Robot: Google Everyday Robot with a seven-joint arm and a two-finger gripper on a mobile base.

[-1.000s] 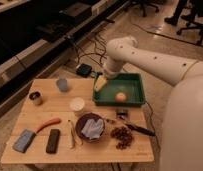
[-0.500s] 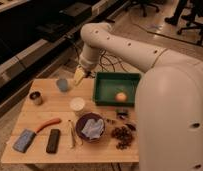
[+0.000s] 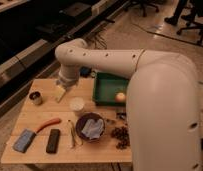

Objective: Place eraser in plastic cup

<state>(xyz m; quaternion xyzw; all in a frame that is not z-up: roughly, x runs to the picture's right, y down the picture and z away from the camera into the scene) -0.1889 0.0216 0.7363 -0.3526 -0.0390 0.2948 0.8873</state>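
The flat black oblong eraser (image 3: 53, 141) is seen lying on the light wooden table (image 3: 30, 114) near its front edge, just beside the blue-grey rectangular block (image 3: 24, 140) at the front left corner, with the orange-handled tool (image 3: 48, 124) just behind it. It has not been picked up. The gripper (image 3: 60, 94) is held near the table's back edge, between the small dark metal cup (image 3: 36, 97) and the white cup (image 3: 76, 104), well apart from the eraser. Its fingers are taken to be spread apart, and nothing is seen between them. The blue-grey plastic cup cannot be made out and is judged to be hidden behind the arm. The whole task is judged to remain: reaching, grasping, carrying and dropping.
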